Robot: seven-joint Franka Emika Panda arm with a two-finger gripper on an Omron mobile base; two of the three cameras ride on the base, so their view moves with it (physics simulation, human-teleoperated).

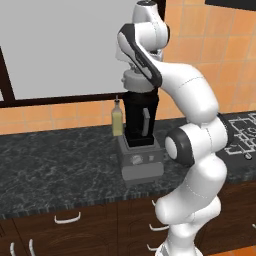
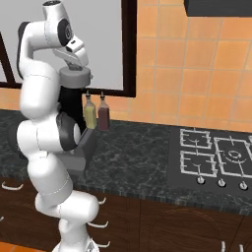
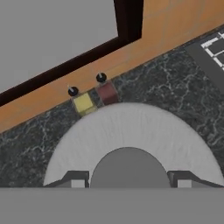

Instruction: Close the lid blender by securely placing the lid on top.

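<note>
Fingers (image 3: 78,180) are pinched at three and nine o'clock on the dark knob of the round light-grey lid (image 3: 131,131), held level atop the tall black blender jar (image 1: 140,117) for seating.

Even, bright rendered light is showing throughout; no glare, faint shadows, slightly soft, low-resolution edges appearing everywhere.

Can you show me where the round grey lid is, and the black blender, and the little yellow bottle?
Round light-grey lid (image 3: 131,127): hand view, on its flat top above the darker knob.
Tall black blender jar on a boxy grey base (image 1: 134,120): left base view, on the jar's dark side.
Slim yellowish bottle (image 1: 117,121): left base view, on its body.
</note>
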